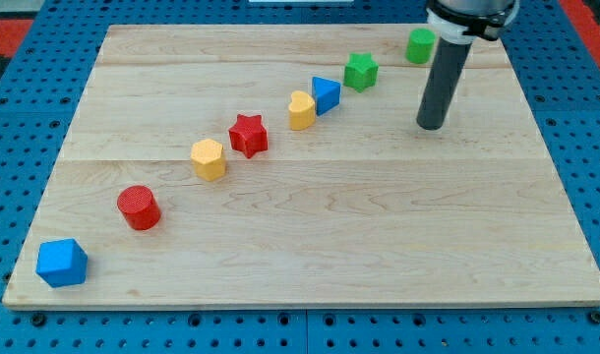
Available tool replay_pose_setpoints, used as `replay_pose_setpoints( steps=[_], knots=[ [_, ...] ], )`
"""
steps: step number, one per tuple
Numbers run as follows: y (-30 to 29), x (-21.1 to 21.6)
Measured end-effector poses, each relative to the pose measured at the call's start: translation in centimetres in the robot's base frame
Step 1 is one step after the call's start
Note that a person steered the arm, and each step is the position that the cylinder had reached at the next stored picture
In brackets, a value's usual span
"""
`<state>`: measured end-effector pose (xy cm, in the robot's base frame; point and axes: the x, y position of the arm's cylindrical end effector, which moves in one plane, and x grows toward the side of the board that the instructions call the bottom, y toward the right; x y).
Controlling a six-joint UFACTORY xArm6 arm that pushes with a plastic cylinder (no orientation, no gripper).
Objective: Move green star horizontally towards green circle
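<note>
The green star (pixel 360 71) lies near the view's top, right of centre. The green circle (pixel 420 45) stands to its upper right, close to the board's top edge. My tip (pixel 431 126) rests on the board below the green circle and to the lower right of the green star, touching neither. The dark rod rises from it toward the view's top.
A diagonal row of blocks runs from the lower left to the star: blue cube (pixel 62 263), red cylinder (pixel 139 207), yellow hexagon (pixel 209 158), red star (pixel 248 135), yellow heart (pixel 301 110), blue triangle (pixel 326 94). The wooden board (pixel 330 236) lies on a blue pegboard.
</note>
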<state>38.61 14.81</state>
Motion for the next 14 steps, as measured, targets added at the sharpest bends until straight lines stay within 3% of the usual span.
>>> replay_pose_setpoints(
  steps=[3,4,6,9,12,13,14],
  knots=[
    [-1.4,-0.3],
    [-1.4,-2.6],
    [-6.3,-9.0],
    [-13.9,-9.9],
    [-12.5,-13.6],
    [-12.0,-8.1],
    [-3.0,-4.2]
  ],
)
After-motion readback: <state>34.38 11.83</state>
